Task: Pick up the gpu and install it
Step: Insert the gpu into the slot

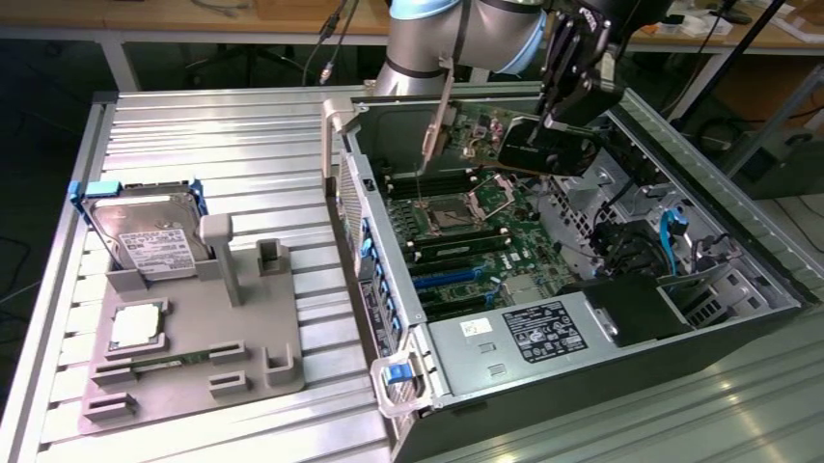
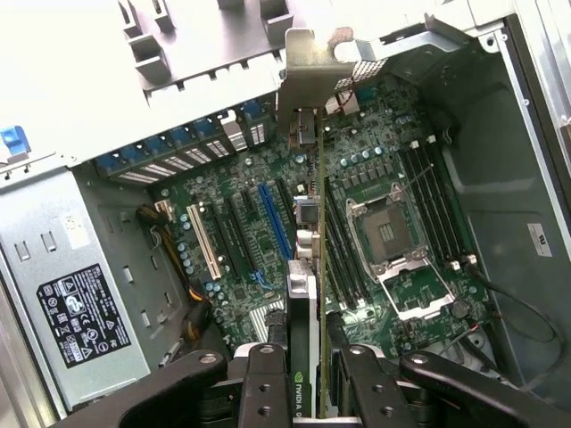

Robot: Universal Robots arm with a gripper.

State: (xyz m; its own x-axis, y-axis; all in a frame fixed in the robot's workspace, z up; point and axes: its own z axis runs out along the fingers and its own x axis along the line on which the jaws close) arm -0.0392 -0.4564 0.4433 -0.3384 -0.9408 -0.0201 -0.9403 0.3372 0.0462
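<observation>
**Exterior view:** The robot arm's tool (image 1: 557,116) grips a graphics card (image 1: 547,147) over an open computer case (image 1: 721,289), which lies on its side on a ribbed metal surface (image 1: 219,125). The card hangs tilted above the motherboard (image 1: 477,241). Its dark body sits under the tool, and its silvery end bracket (image 1: 437,121) reaches toward the exterior view's left, close to the rear wall of the case. A power supply (image 1: 547,328) sits in the end of the case nearest the camera. To the exterior view's left of the case, well apart from the card, a grey holder (image 1: 193,338) carries a hard drive (image 1: 152,241) propped at a slant.

**Wrist view:** The tool (image 2: 310,379) is closed part-way, with its dark fingers (image 2: 266,383) clamped on either side of the card (image 2: 303,294), which is seen edge-on. The card runs from the fingers to the bracket (image 2: 314,62) at the rear openings of the case. It lies over the motherboard (image 2: 241,241), between a blue slot (image 2: 272,218) and the processor socket (image 2: 388,236). Whether its lower edge touches a slot cannot be told.
</observation>
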